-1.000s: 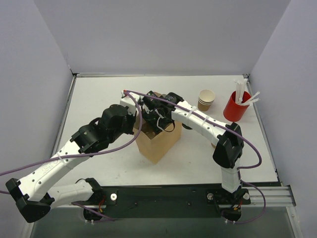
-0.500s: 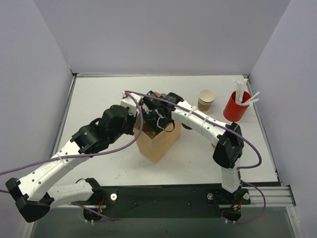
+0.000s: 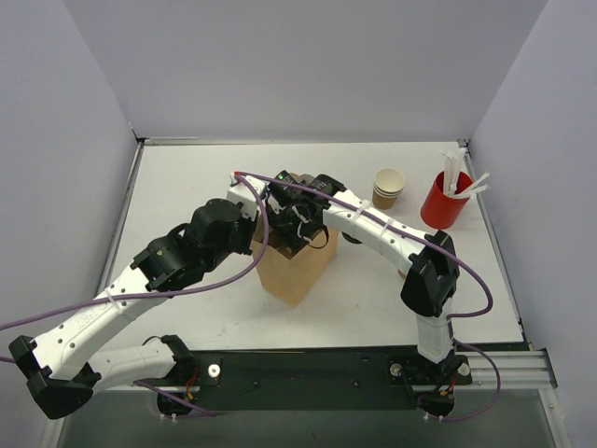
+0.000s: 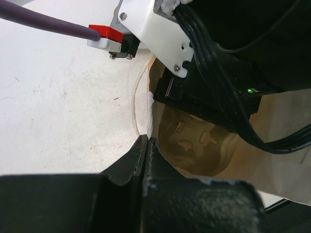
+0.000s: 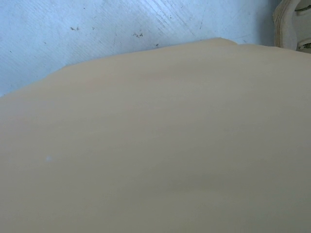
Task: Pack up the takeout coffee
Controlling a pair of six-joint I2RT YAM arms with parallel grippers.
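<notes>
Left fingers (image 4: 127, 162) pinch the bag (image 3: 297, 271) at 9 o'clock, propping it open for the right arm (image 3: 373, 227); its finger spread we cannot tell.

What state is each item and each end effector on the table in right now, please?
Brown paper bag: upright, mouth open.
Left end effector: shut, pinching the bag's rim.
Right end effector: at the bag's mouth; open or shut cannot be told.
Paper cups: nested, upright, no lid.
Red cup: upright, holding white sticks.
</notes>
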